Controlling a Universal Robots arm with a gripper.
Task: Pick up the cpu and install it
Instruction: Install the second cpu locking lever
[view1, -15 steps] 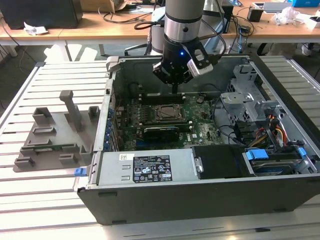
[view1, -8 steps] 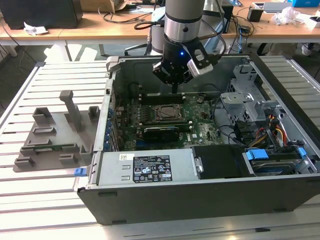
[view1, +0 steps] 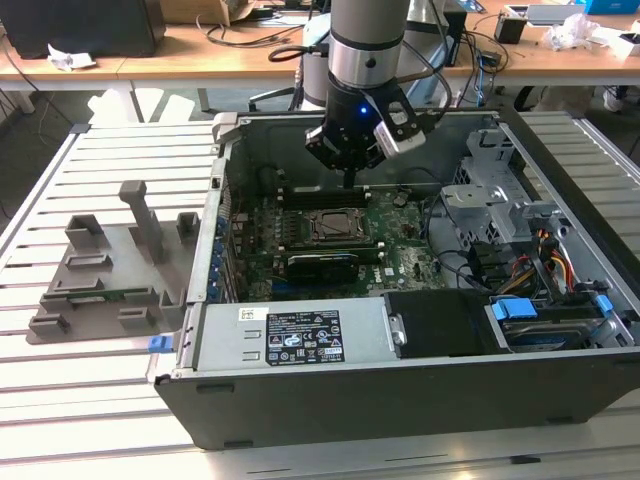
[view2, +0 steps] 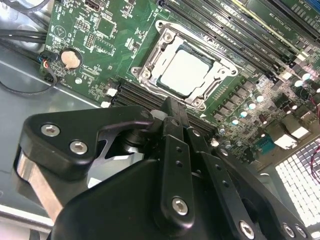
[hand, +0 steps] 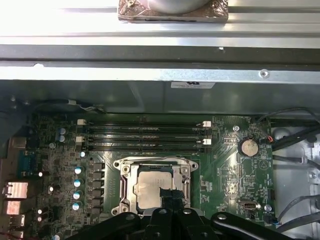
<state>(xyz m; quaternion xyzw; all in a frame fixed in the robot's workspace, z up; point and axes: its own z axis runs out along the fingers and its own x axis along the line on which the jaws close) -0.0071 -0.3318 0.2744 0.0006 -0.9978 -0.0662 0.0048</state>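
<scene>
Jaws appeared drawn together into one narrow black tip with nothing held between them, as seen in both wrist views. In the exterior view the gripper (view1: 349, 182) hung from the arm (view1: 366, 40) inside the open computer case (view1: 400, 400), just above the motherboard (view1: 400, 255).

The cpu (view2: 187, 71) lay flat in its socket, silver top facing up, enclosed by the metal socket frame (view2: 150, 67). In the first wrist view the cpu (hand: 150, 187) sat in the same frame, and the gripper tip (hand: 172, 200) overlapped the chip's near edge; whether it touched the chip could not be determined. In the second wrist view the gripper tip (view2: 172, 107) sat just beside the frame's near edge.

Memory slots (hand: 142, 137) ran in parallel rows beside the socket, between it and the case wall. A round coin battery (view2: 71, 59) was mounted on the board, well apart from the socket.

In the exterior view the case rested on a slatted metal worktop (view1: 110, 160). A grey fixture tray (view1: 115, 270) with upright blocks stood on the worktop toward the exterior view's left, apart from the case. The power supply (view1: 290, 335) occupied the near side of the case, and drive cages with cables (view1: 520, 240) filled the exterior view's right.
</scene>
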